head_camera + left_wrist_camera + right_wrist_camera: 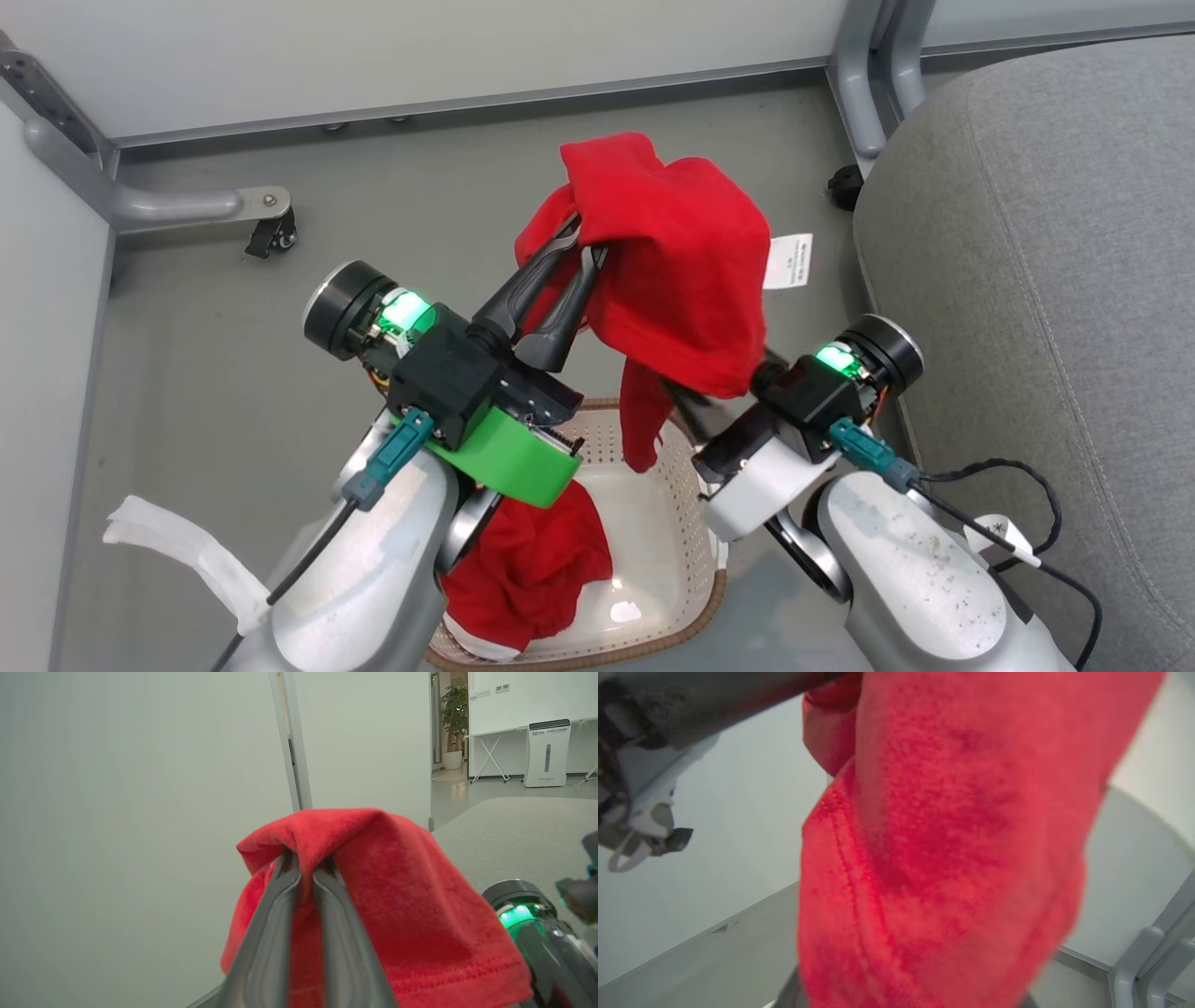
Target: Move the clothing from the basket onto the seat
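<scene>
Carry step in hand. My left gripper [583, 245]: fingers clenched on tagged red garment [681, 271], which hangs above basket [695, 597], tail dangling into it. Right gripper [702, 407]: fingers buried under cloth, cannot tell grip. Second red garment [532, 569] lies in basket. Next, I judge: close right gripper on cloth, open left.

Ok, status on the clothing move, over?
Left gripper shut on red garment, held above the basket. Right gripper under that cloth, jaws hidden. Second garment in the basket. Nothing blocking the seat.
</scene>
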Available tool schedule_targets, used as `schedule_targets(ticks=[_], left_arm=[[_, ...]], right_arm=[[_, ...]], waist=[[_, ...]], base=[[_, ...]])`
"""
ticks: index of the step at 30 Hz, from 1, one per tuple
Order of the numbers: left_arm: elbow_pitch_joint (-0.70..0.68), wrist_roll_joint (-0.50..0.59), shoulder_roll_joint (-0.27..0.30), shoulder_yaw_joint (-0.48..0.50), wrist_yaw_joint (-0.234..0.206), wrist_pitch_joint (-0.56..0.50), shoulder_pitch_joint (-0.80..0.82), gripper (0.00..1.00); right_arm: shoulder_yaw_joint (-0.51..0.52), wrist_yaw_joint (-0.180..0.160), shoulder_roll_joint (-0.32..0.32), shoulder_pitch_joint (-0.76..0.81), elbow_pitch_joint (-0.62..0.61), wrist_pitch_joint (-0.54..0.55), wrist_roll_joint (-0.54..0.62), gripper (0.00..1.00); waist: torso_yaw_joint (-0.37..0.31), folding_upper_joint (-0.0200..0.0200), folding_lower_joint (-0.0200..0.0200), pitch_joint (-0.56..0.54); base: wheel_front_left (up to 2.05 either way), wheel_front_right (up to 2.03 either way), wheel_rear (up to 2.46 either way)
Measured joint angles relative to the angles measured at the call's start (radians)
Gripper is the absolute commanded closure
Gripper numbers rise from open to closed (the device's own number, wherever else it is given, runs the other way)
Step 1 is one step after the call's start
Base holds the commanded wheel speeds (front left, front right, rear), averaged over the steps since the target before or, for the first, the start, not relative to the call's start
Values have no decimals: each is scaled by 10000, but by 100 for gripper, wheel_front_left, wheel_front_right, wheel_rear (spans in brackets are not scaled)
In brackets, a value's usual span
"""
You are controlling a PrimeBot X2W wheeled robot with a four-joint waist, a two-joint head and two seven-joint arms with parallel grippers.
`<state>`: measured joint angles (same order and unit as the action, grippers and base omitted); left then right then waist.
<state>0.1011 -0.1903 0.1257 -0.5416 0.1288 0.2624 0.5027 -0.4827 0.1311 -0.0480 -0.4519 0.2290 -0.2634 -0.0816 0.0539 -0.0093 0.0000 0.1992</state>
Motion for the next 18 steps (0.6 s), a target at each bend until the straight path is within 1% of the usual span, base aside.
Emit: schedule_targets(ticks=[15, 16, 17, 18], left_arm=[[71, -58, 23, -2, 0, 0, -1, 100], [77, -58, 21, -6, 0, 0, -3, 96], [92, -58, 17, -6, 0, 0, -9, 6], [130, -58, 15, -21, 0, 2, -12, 0]], right_arm=[[257, 0, -8, 5, -224, 0, -387, 100], [284, 0, -8, 6, -247, 0, -430, 100], [322, 0, -8, 6, -259, 0, -435, 100], [376, 0, -8, 8, -274, 0, -451, 100]], waist=[[-50, 0, 0, 23], [-52, 0, 0, 26], [-52, 0, 0, 28], [-50, 0, 0, 29]], base=[[0, 0, 0], [0, 0, 0], [0, 0, 0], [0, 0, 0]])
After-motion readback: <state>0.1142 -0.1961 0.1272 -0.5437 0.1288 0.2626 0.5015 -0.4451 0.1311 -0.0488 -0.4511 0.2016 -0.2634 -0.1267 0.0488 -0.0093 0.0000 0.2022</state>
